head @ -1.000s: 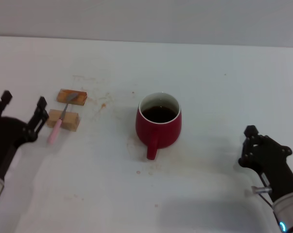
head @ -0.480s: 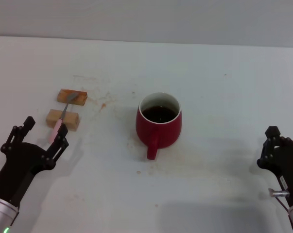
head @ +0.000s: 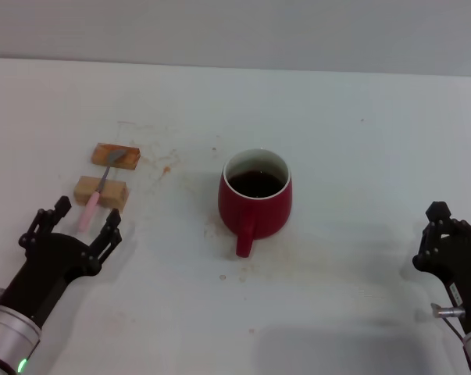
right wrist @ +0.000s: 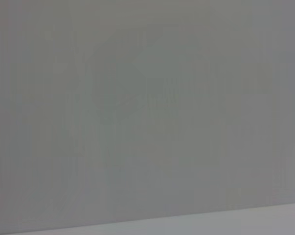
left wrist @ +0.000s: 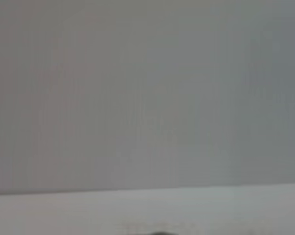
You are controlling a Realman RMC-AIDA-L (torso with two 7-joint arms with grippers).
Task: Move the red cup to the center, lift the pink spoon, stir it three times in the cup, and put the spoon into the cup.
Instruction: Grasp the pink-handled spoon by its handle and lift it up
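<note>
A white tabletop [head: 352, 125] fills the head view, with a grey wall behind it. Near the middle stands the cup [head: 255, 197], a glossy red mug with a white inner wall and dark liquid inside. Its loop handle points toward me, and it stands upright.

To the left of the cup, well apart from it, lie two tan wooden blocks. The far block [head: 115, 155] and the near block [head: 101, 192] sit close together with a narrow gap between them. The spoon [head: 99, 190] rests across both: its grey metal bowl lies on the far block, its neck bridges the gap, and its pale pink handle runs over the near block and slopes down to the tabletop on my side.

My left pincer [head: 72, 223] hovers low at the left, near the handle end of the spoon but not touching it. Its two dark fingers are spread apart and hold nothing.

My right pincer [head: 440, 220] sits at the far right edge, well apart from the cup. Its fingers are closed and hold nothing.

Faint brown stains mark the tabletop between the blocks and the cup.

Both wrist views show only the grey wall above a pale strip of tabletop.
</note>
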